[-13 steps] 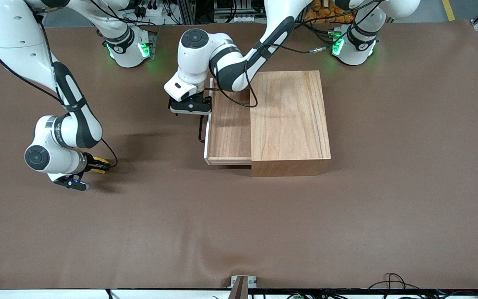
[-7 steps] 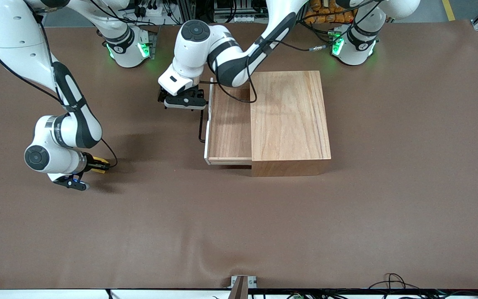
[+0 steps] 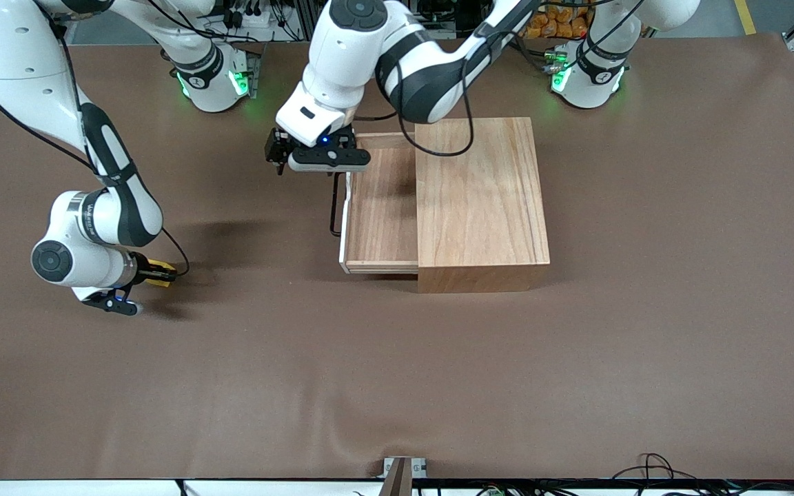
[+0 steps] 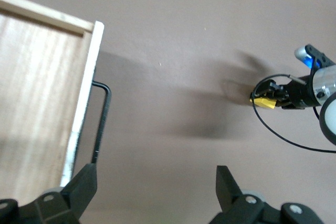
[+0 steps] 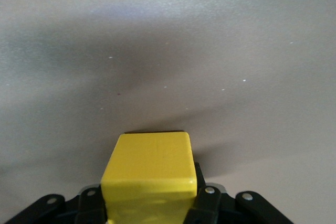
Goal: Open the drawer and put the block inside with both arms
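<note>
Lifted clear of the handle (image 3: 334, 204) now: left gripper (image 4: 155, 184), jaws wide apart, over the drawer (image 3: 380, 207) front's corner. Right gripper (image 3: 156, 273) clamped on block (image 5: 151, 170), roughly 9 o'clock from half-open drawer, over bare table (image 3: 438, 386).

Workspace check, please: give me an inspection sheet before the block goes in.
Surface: brown table cover, wrinkled.
Job's things: drawer pulled out of wooden box, tray bare; block held.
Clutter: nothing seen.
Grippers: left tool open, above the drawer's handle; right tool shut on the block, low over the table toward the right arm's end.
Cables: loose black leads along both arms.
Surroundings: green-lit bases, rack equipment.
</note>
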Controlling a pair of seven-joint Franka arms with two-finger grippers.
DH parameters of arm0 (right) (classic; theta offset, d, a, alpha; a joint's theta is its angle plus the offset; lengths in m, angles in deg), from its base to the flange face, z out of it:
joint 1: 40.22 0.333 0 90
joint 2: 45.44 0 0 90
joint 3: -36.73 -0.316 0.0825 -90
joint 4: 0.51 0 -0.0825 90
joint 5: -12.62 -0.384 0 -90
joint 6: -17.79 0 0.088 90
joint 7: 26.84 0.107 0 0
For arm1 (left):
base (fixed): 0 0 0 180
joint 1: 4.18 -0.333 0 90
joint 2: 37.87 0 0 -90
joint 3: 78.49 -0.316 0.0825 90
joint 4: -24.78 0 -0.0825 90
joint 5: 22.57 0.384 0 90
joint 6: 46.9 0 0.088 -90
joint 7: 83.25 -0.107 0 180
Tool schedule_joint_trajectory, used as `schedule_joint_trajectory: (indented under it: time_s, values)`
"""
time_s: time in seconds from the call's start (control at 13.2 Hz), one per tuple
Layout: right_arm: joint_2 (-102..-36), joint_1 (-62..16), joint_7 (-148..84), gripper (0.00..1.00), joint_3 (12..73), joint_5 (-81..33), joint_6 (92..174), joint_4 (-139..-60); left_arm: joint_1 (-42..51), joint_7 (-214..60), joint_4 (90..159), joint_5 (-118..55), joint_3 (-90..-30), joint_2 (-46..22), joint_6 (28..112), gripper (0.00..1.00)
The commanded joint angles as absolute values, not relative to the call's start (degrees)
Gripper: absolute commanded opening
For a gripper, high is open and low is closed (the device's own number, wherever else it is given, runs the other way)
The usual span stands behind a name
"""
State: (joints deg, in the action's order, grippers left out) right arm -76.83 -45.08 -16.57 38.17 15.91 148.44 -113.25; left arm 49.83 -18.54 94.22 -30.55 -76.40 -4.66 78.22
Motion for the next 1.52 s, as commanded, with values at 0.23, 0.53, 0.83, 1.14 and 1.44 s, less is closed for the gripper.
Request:
schedule_joint_trajectory:
  time_s: [0.23,0.53,0.83,1.14,1.44]
  values:
    - [-71.57,-45.85,-19.80,0.00,37.34,16.22,140.45,-112.13,40.93,-28.38,95.97,-30.83,-76.38,-12.37,67.56,1.00]
    - [-62.69,-42.78,-18.84,0.00,34.28,15.79,122.51,-107.92,34.77,-34.63,96.06,-30.92,-76.29,-16.07,60.44,1.00]
    - [-58.97,-36.56,-18.93,0.00,29.88,8.05,106.85,-95.65,28.19,-45.59,96.15,-30.83,-76.21,-18.35,53.41,1.00]
    - [-60.20,-26.44,-18.84,0.00,29.87,5.25,105.42,-85.34,21.50,-59.67,96.23,-30.92,-76.20,-21.07,46.02,1.00]
    - [-63.97,-16.70,-17.45,0.00,30.05,1.46,111.29,-84.62,14.03,-66.27,96.32,-31.36,-75.76,-23.27,39.95,1.00]
